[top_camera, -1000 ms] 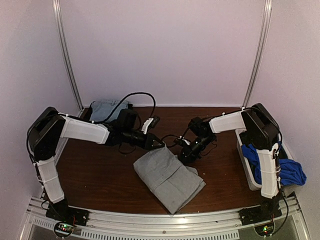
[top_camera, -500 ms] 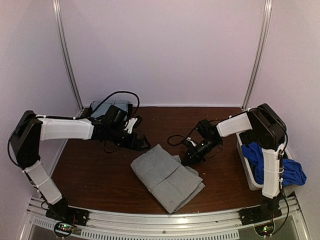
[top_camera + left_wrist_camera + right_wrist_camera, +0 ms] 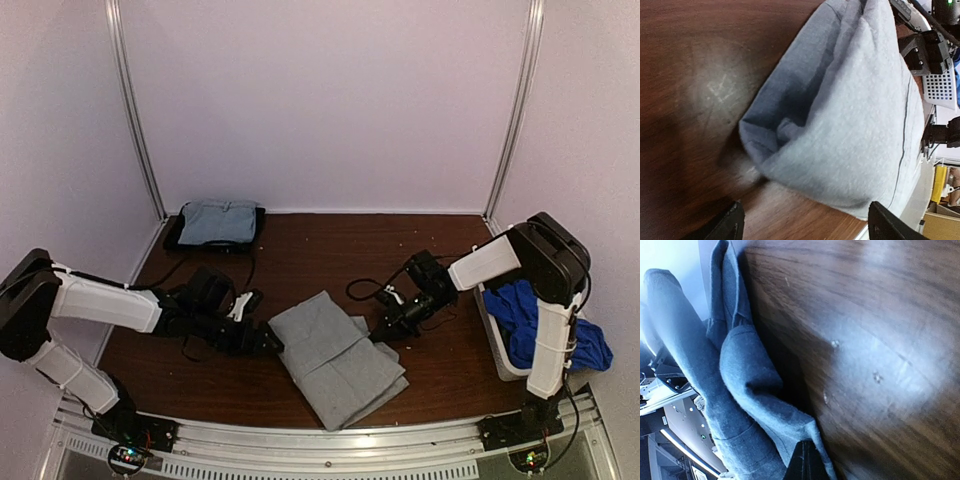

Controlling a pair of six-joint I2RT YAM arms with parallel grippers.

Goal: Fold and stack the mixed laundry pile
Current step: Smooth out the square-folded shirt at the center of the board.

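Near centre of the worktop (image 3: 300, 250): folded grey garment (image 3: 338, 362). Your left fingers (image 3: 732, 222) stand wide at its left edge; your right fingers (image 3: 801, 462) are closed at its right edge. Farther back-left, a folded light stack (image 3: 217, 220).

A folded grey garment (image 3: 742, 377) is seen lying on the dark wooden table (image 3: 880, 340), its right edge pinched by the closed right gripper (image 3: 802, 462).

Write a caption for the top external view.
Folded grey garment mid-table, open left gripper beside its left edge, shut right gripper pinching its right edge, blue cloth in white bin.
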